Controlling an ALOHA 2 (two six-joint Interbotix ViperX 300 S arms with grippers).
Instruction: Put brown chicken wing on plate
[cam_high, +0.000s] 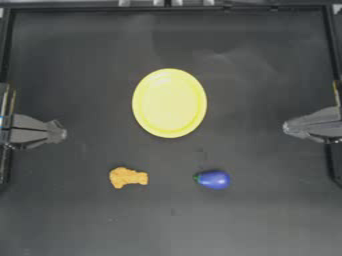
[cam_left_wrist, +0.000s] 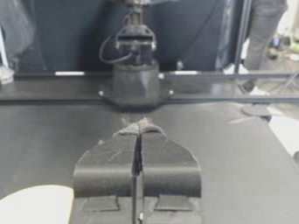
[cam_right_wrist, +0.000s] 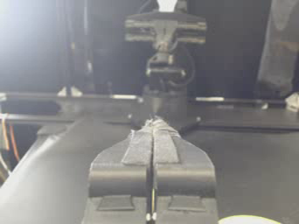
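The brown chicken wing (cam_high: 128, 177) is a small lumpy orange-brown piece lying on the dark table in front of the plate, toward the left. The yellow plate (cam_high: 169, 103) sits at the table's middle, bare; an edge of it shows in the left wrist view (cam_left_wrist: 35, 205) and the right wrist view (cam_right_wrist: 245, 219). My left gripper (cam_high: 61, 133) is parked at the left edge, shut and holding nothing, its jaws pressed together (cam_left_wrist: 139, 127). My right gripper (cam_high: 287, 128) is parked at the right edge, also shut (cam_right_wrist: 154, 122). Both are far from the wing.
A blue-purple eggplant (cam_high: 214, 179) with a green tip lies to the right of the wing. A raised frame runs around the table (cam_high: 167, 7). Each wrist view shows the opposite arm's base across the table.
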